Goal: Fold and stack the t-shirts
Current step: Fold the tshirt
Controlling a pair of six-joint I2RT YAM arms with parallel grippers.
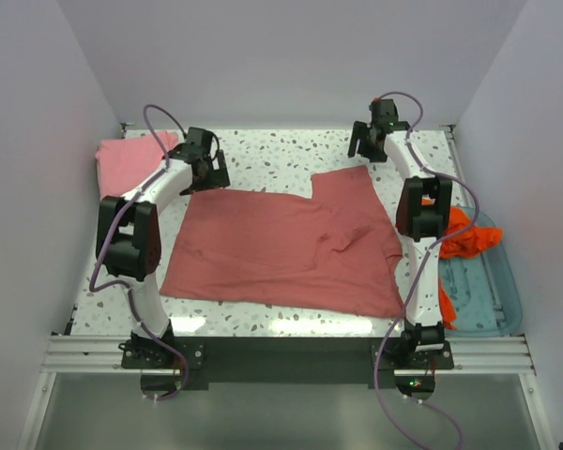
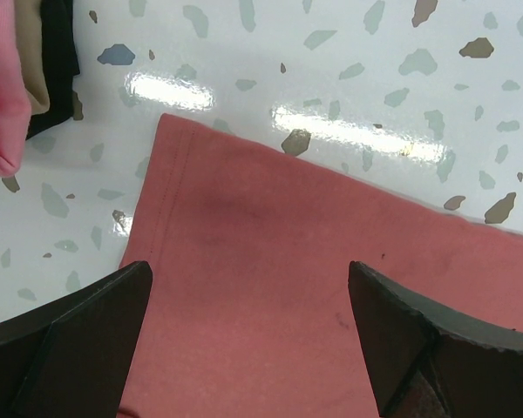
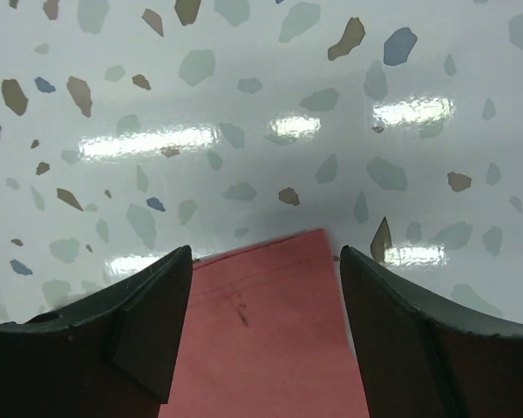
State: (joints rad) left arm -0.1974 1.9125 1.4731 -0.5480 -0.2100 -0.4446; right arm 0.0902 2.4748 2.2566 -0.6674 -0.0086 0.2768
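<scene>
Rose-red t-shirt [image 1: 281,248]: We find it spread flat at the centre of the table [image 1: 281,155], between the two arms, with one raised crease right of its middle.
Risk, near hem: If the two far corners are lifted unevenly, we expect the near hem to drag and skew the fold.
Risk, crease: A fold made over the raised crease would likely lock it in and leave the stack lumpy.
Left gripper [image 2: 248,292]: Released, with the fingers wide apart above the far left hem corner and nothing grasped.
Risk, left corner: The gripper sits inboard of the edge, so closing here may take a thick pinch or lift a single layer only.
Right gripper [image 3: 266,270]: The fingers stand apart, straddling the far right corner, with no cloth pinched.
Risk, right corner: Only the corner tip lies between the fingers, so we judge that a shallow bite could slip free mid-fold.
Pink t-shirt [image 1: 127,164]: Folded flat on a stack in the far left corner, near the left gripper, where a wide sweep could snag it.
Tray [image 1: 493,300]: Pale blue, at the near right.
Tray contents: The orange t-shirt [image 1: 469,239] is bunched over the far rim. The right arm hides part of it, so how much lies inside is unclear.
</scene>
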